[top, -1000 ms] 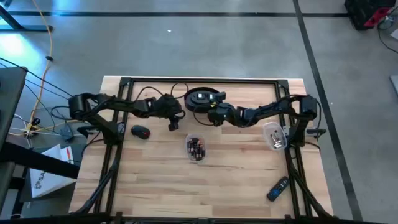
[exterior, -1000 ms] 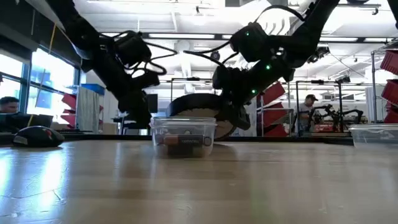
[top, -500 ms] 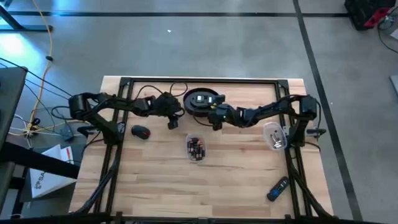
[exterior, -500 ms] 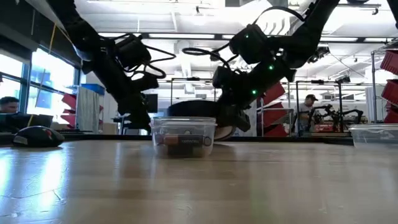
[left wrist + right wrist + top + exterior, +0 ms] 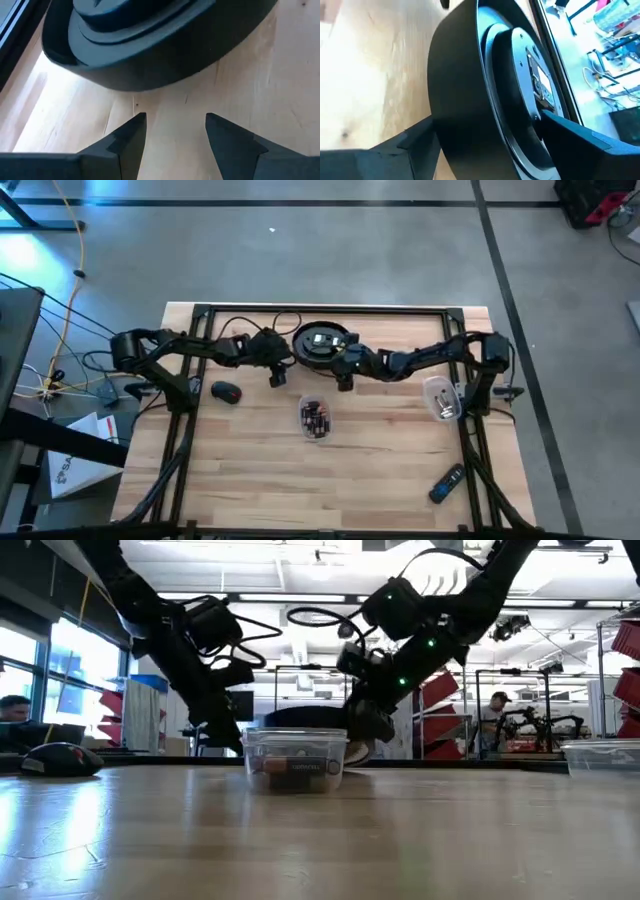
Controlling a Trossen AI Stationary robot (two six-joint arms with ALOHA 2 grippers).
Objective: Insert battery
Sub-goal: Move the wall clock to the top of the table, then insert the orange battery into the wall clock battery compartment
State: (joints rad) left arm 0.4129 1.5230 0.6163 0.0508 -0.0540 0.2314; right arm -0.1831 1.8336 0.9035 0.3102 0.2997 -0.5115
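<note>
Left gripper point(image 5: 277, 378) waits with fingers spread, empty, just short of the clock point(image 5: 322, 343). Right gripper point(image 5: 345, 370) straddles the clock's rim, one finger either side; you cannot tell whether it is pinching. Steady the clock flat, back up, before fetching a cell. Batteries sit in the tub point(image 5: 315, 420), near both grippers. Count: one clock, two tubs, one mouse point(image 5: 227, 392).

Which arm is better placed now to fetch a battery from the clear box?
Probably the left: its gripper is open and empty beside the round black device, while the right gripper straddles that device's rim. The battery box lies near both.
</note>
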